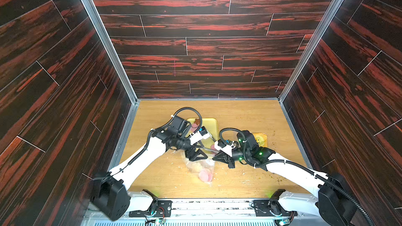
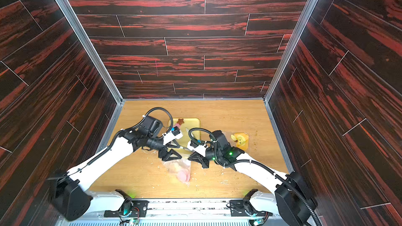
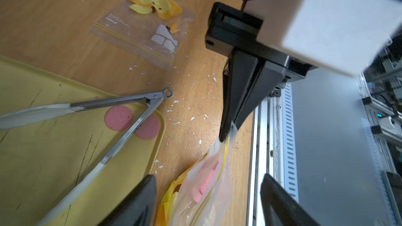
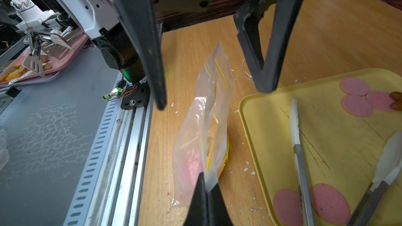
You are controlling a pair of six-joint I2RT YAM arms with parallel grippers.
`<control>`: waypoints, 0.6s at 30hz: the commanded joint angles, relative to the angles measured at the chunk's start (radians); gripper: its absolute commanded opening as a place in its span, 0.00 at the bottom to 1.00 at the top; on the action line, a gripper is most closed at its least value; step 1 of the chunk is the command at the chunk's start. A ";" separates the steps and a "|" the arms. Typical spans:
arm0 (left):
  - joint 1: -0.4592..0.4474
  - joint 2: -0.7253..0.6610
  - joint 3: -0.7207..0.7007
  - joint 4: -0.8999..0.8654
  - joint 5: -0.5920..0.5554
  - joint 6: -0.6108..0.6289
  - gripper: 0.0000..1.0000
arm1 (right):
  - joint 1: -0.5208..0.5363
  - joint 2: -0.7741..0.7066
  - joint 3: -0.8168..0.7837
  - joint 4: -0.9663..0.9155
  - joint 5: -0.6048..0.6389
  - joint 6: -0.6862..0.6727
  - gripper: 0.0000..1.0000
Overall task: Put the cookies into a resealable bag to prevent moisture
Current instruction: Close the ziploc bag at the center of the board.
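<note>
My right pincer (image 4: 206, 180) is pressed together on the top edge of the resealable bag (image 4: 202, 116), holding that edge raised while the bag's bottom rests on the counter (image 4: 189, 40). My left pincer (image 4: 213, 96) stands spread at the bag's far edge, gripping nothing. Some of the cookies (image 1: 205, 175) lie inside the bag; more sit on the yellow tray (image 4: 326, 148) just beside it, where tongs (image 3: 121, 102) lie open. A second bag (image 3: 141, 31) lies beyond

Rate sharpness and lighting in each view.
Both top views: evenly lit, slightly soft. Left wrist view: tongs crisp, white body of the right gripper smeared. Right wrist view: bag soft, left gripper a dark silhouette.
</note>
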 commanded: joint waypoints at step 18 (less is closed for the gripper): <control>-0.057 0.120 0.081 -0.078 -0.015 0.113 0.31 | -0.055 0.015 -0.041 0.110 -0.134 0.041 0.05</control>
